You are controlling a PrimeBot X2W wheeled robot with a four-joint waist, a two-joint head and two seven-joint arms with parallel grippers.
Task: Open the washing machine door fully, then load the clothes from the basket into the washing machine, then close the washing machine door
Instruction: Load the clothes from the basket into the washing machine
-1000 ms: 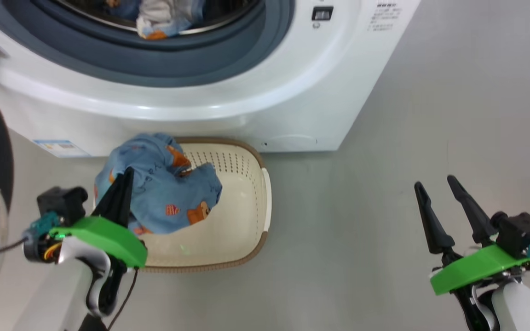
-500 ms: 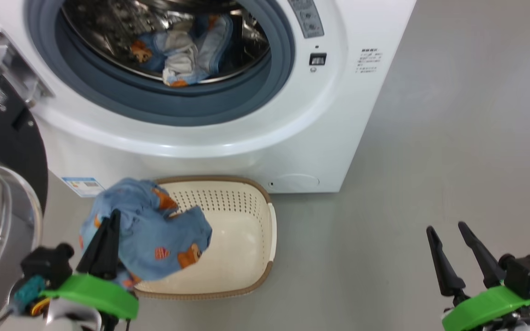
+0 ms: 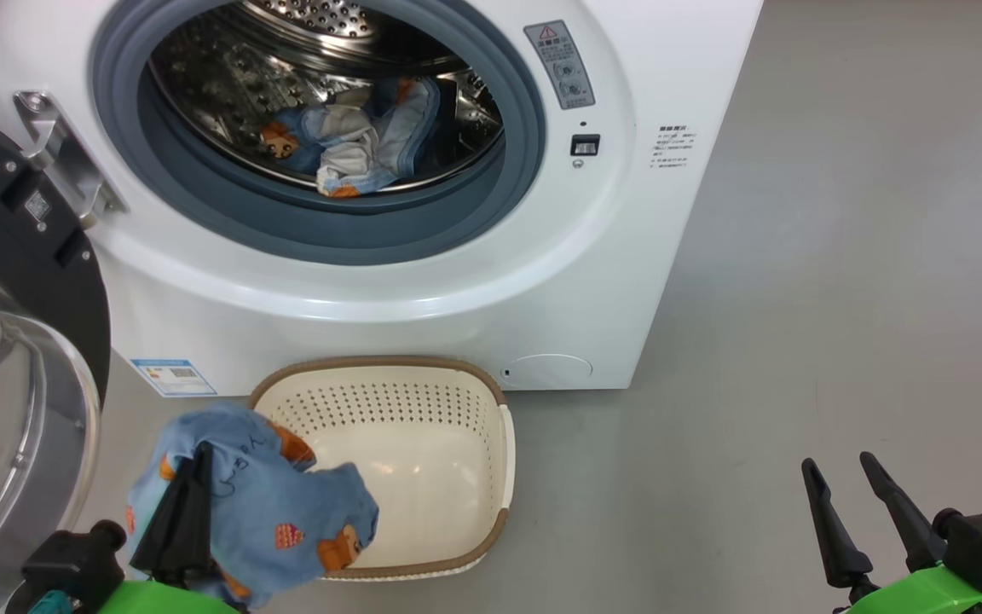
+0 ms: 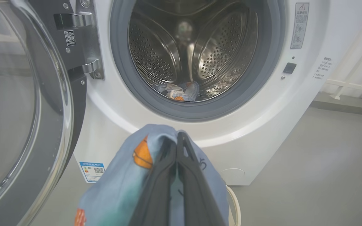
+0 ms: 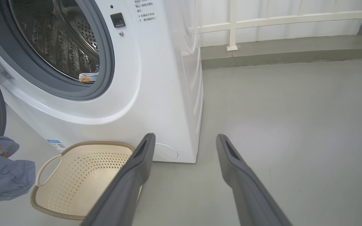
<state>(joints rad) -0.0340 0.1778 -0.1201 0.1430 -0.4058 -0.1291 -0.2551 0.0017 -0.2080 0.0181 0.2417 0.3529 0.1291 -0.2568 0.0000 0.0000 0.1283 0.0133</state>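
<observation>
The white washing machine [image 3: 423, 290] stands with its door [image 3: 5, 358] swung open to the left. Some of the clothes [image 3: 355, 141] lie in the steel drum. My left gripper [image 3: 201, 452] is shut on a light-blue clothes piece [image 3: 278, 520] that hangs above the near-left corner of the cream basket [image 3: 457, 401]. In the left wrist view the shut fingers [image 4: 181, 175] point at the drum opening, with the blue cloth [image 4: 124, 188] draped around them. My right gripper [image 3: 840, 469] is open over bare floor at the lower right. The basket [image 5: 74, 175] looks bare inside.
The open door's glass bowl [image 4: 17, 103] and black rim fill the space left of the machine. A white railing [image 5: 262, 18] runs behind the machine. Grey floor [image 3: 840, 298] lies to the right.
The head camera has tilted up, showing more of the drum. My left gripper has lifted the blue cloth up and to the left, off the basket floor. My right gripper has moved a little and stays open.
</observation>
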